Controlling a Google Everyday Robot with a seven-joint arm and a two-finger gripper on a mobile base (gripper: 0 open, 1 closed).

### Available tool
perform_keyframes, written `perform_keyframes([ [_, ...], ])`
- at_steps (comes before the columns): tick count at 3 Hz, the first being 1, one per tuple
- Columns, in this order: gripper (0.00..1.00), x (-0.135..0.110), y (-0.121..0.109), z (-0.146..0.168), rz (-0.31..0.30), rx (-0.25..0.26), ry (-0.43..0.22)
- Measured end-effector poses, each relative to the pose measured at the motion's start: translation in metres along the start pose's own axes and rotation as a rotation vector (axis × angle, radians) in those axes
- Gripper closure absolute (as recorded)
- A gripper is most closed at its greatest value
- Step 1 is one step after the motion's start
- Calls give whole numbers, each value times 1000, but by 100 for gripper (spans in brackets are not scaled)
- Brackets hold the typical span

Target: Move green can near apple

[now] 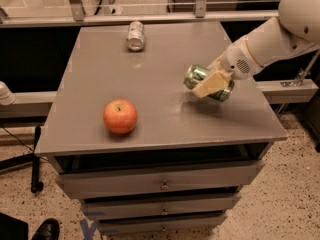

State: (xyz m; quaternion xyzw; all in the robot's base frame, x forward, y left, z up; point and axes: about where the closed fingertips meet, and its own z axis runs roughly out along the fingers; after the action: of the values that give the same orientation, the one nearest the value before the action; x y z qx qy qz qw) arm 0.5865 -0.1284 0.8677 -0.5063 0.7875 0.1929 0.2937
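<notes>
The green can (197, 76) lies on its side, held a little above the right part of the grey table (165, 114). My gripper (212, 84) is shut on the green can, its tan fingers (209, 85) clamped across the can's body. The white arm reaches in from the upper right. The red-orange apple (120, 116) sits upright near the table's front left, well to the left of the can.
A plain silver-white can (135, 35) lies on its side at the table's back centre. Drawers (162, 184) run below the tabletop. A rail crosses behind the table. A black shoe (47, 229) shows on the speckled floor at lower left.
</notes>
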Motion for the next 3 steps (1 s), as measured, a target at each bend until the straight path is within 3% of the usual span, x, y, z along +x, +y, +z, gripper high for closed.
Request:
perform_keyframes([
  [1,100,-30,30,21,-60,-87,-46],
  [3,100,-56,89,58,-157,-228,-77],
])
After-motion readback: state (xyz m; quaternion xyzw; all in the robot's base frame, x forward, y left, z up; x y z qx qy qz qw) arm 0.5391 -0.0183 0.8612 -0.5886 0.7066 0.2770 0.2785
